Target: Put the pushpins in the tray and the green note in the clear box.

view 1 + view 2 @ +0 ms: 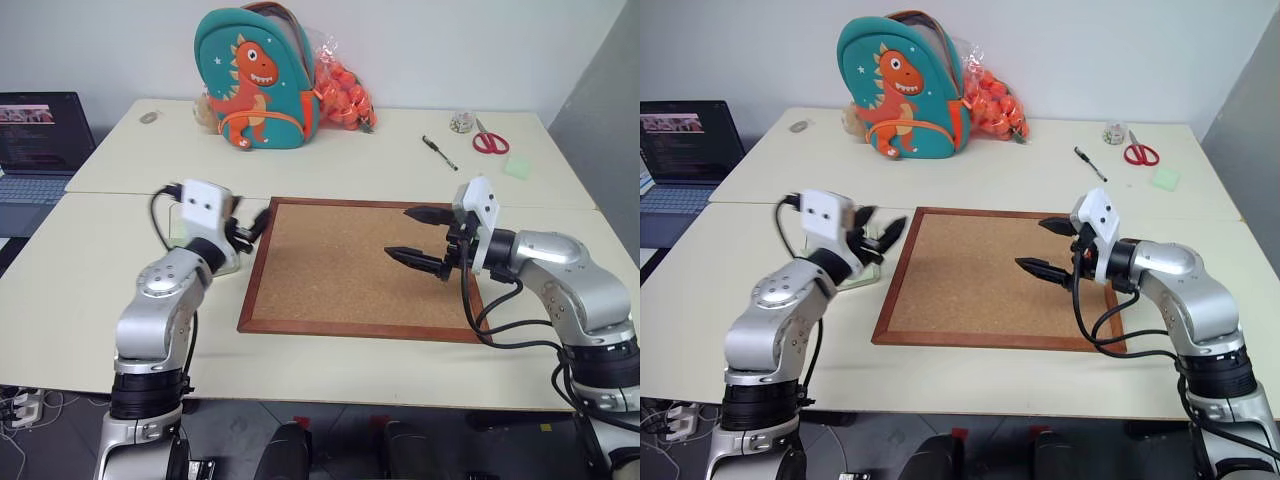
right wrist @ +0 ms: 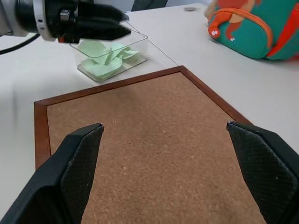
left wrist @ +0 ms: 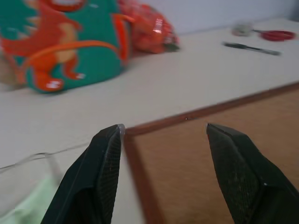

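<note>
Two claws over the worktop [image 1: 330, 160] in the head views. The left claw [image 1: 250, 228] hangs at the corkboard's [image 1: 350, 265] left edge, fingers parted, nothing in them, with the clear box [image 1: 865, 268] just beneath and behind it. The right claw [image 1: 425, 238] hovers over the board's right side, spread wide and empty. Behind the board stand a backpack [image 1: 255, 75] and a bag of orange balls [image 1: 345, 95], then a pen [image 1: 438, 152], scissors [image 1: 489, 140] and a green block [image 1: 518, 167].

Left wrist view: both fingers [image 3: 105, 172] stand apart over the board's corner, gripping nothing; the box wall sits beside them.

Right wrist view: wide-open fingers [image 2: 70, 172] frame bare cork. Beyond the frame, green notes [image 2: 106, 58] lie crumpled in the box, the left claw right above them. Tray and pushpins: can't make them out.
</note>
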